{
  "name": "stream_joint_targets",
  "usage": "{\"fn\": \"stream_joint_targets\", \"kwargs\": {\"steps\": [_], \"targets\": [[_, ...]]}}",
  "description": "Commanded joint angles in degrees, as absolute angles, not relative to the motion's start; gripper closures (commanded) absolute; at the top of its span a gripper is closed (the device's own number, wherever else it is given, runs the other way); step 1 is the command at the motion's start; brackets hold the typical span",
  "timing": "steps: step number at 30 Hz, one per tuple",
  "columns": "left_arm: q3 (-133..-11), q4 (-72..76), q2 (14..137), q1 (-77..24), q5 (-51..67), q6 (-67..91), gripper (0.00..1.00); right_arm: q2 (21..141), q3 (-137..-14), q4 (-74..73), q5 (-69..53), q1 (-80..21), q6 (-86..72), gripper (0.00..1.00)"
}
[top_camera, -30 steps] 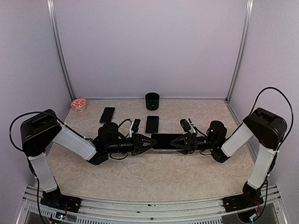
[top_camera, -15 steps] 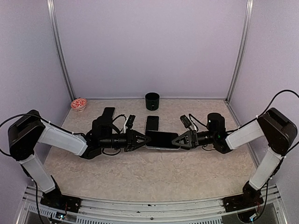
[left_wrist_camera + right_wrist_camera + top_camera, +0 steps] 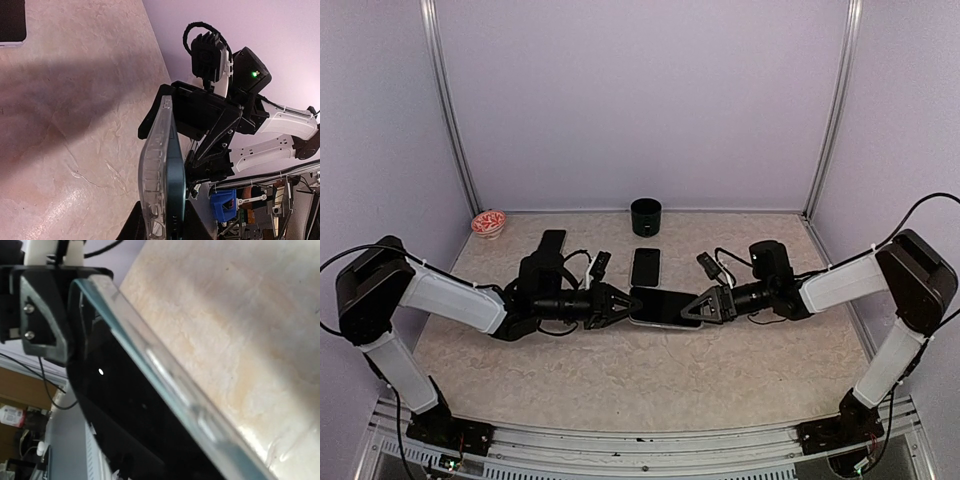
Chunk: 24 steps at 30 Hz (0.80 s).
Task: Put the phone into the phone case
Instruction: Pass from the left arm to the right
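From above, the left gripper and right gripper meet over the middle of the table. A dark phone spans the gap between them.

The left wrist view shows the clear phone case edge on with the teal-sided phone against it. The left fingers are clenched on its near end. The right fingers straddle the far end, and I cannot tell whether they press.

The right wrist view shows the phone's glossy black screen, rimmed by the case.
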<state>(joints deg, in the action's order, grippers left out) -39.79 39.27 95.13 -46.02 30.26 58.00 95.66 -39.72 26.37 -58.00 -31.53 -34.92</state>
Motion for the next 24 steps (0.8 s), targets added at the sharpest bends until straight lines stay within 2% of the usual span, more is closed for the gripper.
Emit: {"fn": "stream_joint_targets", "kwargs": {"steps": [1,7,12,17,24], "targets": [[-41.82,40.91,96.36,-47.26,31.41,57.66,0.78,95.78,-42.25,25.82,-57.40,-33.87,-32.84,0.33],[-41.38,42.37,96.77,-47.50,31.89,58.40,0.67,97.21,-42.10,27.89,-57.16,-34.01,-34.28,0.33],[-40.75,43.57,96.27,-47.40,31.97,58.83,0.66,98.77,-41.57,29.62,-57.61,-34.01,-35.13,0.34],[-39.81,46.04,96.61,-46.87,32.60,60.87,0.66,100.84,-40.05,35.35,-59.32,-33.86,-38.95,0.41],[-39.33,47.14,97.20,-46.93,32.81,62.39,0.65,104.15,-38.06,45.66,-60.35,-34.13,-46.98,0.41]]}}
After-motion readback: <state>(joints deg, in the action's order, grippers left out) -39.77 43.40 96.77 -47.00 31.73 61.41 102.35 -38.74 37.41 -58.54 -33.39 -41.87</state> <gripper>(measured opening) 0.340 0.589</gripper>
